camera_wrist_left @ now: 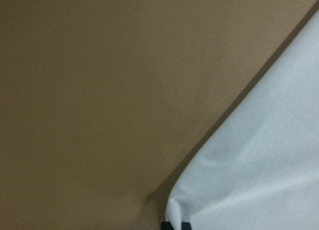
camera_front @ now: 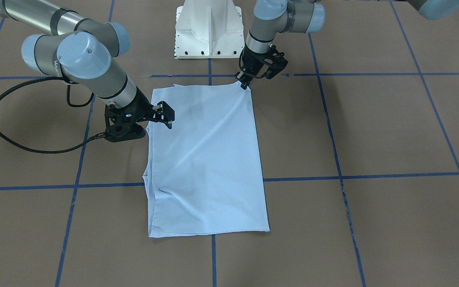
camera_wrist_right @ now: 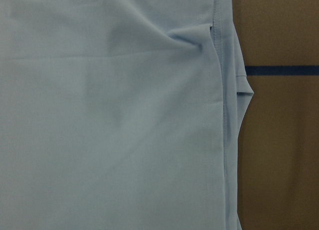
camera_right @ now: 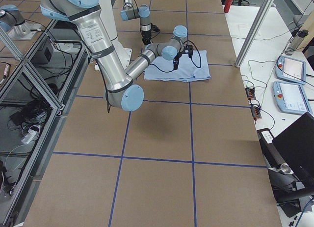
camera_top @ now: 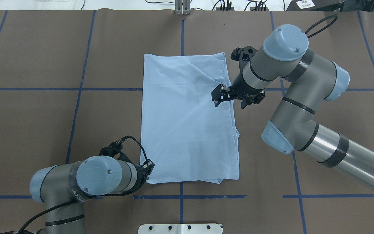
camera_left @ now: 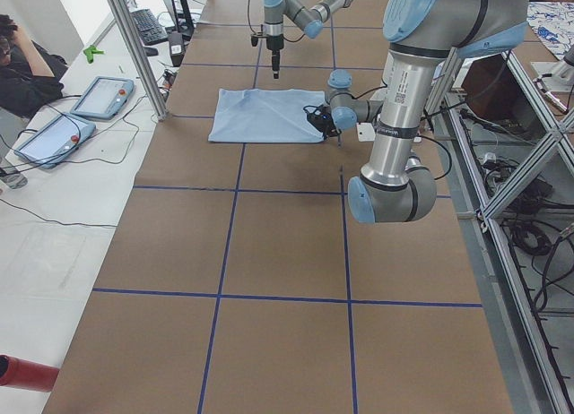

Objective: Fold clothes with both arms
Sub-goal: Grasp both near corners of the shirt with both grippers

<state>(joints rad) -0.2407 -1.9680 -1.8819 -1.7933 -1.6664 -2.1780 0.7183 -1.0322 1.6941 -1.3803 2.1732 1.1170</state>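
Shirt-to-jaw geometry ahead of the next fold. Nearest the robot, the left gripper (camera_front: 246,84) stands at the near left corner of the T-shirt (camera_top: 187,123). In the left wrist view its fingertips (camera_wrist_left: 168,226) sit close together with the puckered corner of cloth between them, so the jaws appear closed on that corner. The garment lies flat on the table (camera_top: 44,130) as a narrow rectangle, already folded lengthwise, ahead of the base. Its long axis runs straight away from the robot, with the short edges near and far. Farther out, past mid-length, the right gripper (camera_top: 218,96) hangs over the right long edge with its jaws apart, holding nothing. Neither collar nor print shows, so which end is the neck cannot be told. Judgement: a crosswise fold would turn on the near short edge. The left arm is already at that edge, while the near right corner lies back toward the robot from the right jaws, along the long axis.
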